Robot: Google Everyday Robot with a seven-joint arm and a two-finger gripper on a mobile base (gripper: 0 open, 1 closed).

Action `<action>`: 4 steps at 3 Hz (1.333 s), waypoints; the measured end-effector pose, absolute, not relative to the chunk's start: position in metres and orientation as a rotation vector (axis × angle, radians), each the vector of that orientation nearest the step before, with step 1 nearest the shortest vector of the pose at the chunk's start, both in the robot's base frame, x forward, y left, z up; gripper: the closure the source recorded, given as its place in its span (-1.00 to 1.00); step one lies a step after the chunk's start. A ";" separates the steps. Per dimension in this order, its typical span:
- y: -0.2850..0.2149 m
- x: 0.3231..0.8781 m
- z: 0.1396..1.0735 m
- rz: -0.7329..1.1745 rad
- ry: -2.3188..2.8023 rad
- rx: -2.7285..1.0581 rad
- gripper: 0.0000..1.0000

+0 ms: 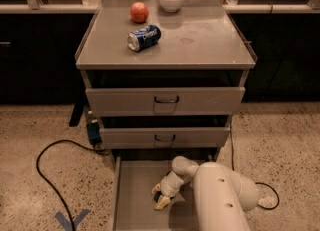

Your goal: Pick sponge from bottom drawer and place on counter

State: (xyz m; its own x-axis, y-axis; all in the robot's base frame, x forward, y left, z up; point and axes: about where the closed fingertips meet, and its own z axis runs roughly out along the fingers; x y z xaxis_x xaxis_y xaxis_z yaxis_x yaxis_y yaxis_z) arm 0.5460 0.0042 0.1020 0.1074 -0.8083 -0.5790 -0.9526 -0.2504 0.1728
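Note:
The bottom drawer [134, 190] is pulled out at the foot of the grey cabinet, its flat floor showing. My gripper [160, 197] is down inside it, near the middle of the floor, at the end of my white arm [220, 200], which comes in from the lower right. A small dark patch right at the gripper looks like the sponge [165, 198]; the gripper hides most of it. The counter [200, 40] is the cabinet's grey top, well above the gripper.
On the counter lie a blue soda can [144, 37] on its side, a red apple [139, 12] and a white bowl [171, 0]. Two shut drawer fronts sit above the open drawer. A black cable [47, 175] loops on the floor at left.

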 end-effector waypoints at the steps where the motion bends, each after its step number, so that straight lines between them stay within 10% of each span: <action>1: 0.004 0.546 0.102 0.858 1.750 -2.141 0.76; 4: -0.030 0.578 0.257 0.566 1.684 -2.023 1.00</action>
